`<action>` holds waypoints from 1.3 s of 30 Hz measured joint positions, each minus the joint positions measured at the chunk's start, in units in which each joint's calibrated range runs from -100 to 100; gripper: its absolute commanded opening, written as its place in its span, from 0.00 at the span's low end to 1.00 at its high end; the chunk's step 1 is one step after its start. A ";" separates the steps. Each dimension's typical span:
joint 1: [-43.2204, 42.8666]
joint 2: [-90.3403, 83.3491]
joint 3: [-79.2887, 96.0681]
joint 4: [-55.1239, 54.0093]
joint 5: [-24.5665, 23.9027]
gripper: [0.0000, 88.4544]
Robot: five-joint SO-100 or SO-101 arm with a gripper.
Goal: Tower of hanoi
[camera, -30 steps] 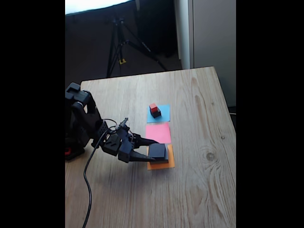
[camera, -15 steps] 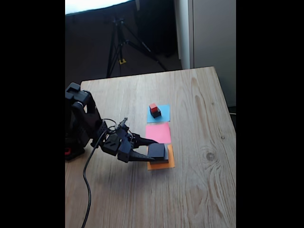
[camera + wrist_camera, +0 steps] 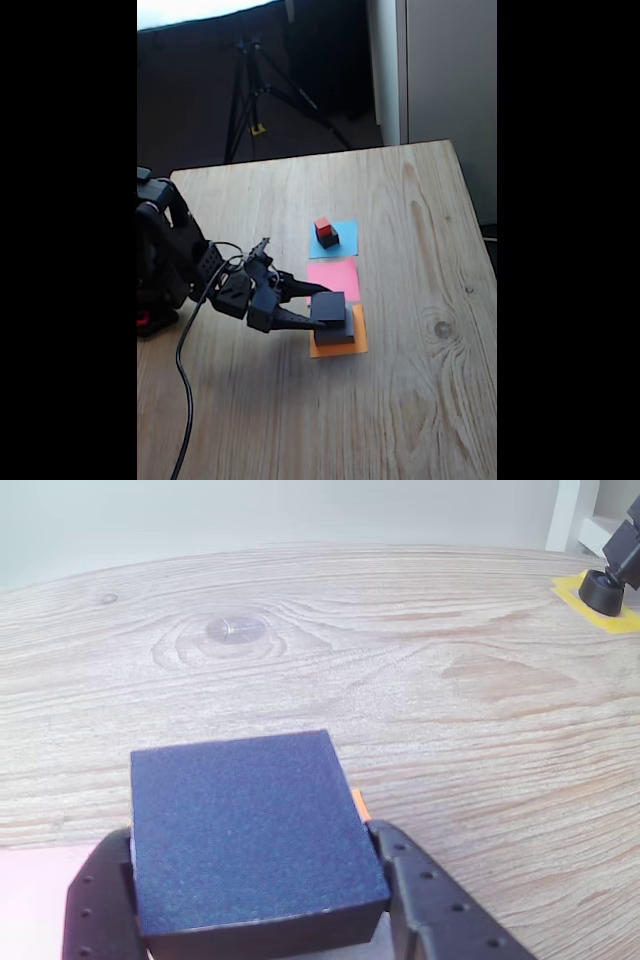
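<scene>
In the fixed view my gripper (image 3: 318, 308) is shut on the black slab (image 3: 329, 307), holding it tilted just above the grey slab (image 3: 346, 331), which lies on the orange paper square (image 3: 338, 349). The tiny red cube (image 3: 322, 226) sits on the small black cube (image 3: 329, 239) on the blue paper square (image 3: 345, 238). In the wrist view the black slab (image 3: 250, 825) sits between the two fingers (image 3: 425, 900) of my gripper (image 3: 250, 865), and a sliver of the orange paper (image 3: 360, 803) shows at its right edge.
A pink paper square (image 3: 335, 278) lies between the blue and orange ones. The wooden table (image 3: 420, 400) stretches right and forward. A black cable (image 3: 183, 390) trails along the table's left side. A tripod (image 3: 255, 95) stands behind the table; a black foot on yellow tape (image 3: 603, 590) stands at the far right.
The black slab has risen slightly off the grey slab and tilted. The arm has lifted a little, still shut on the slab.
</scene>
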 measured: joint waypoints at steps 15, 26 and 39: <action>-2.89 -30.01 -22.16 60.69 0.00 0.22; -6.61 -34.54 -59.63 112.97 -0.69 0.21; -14.66 -37.37 -87.96 143.15 -2.78 0.21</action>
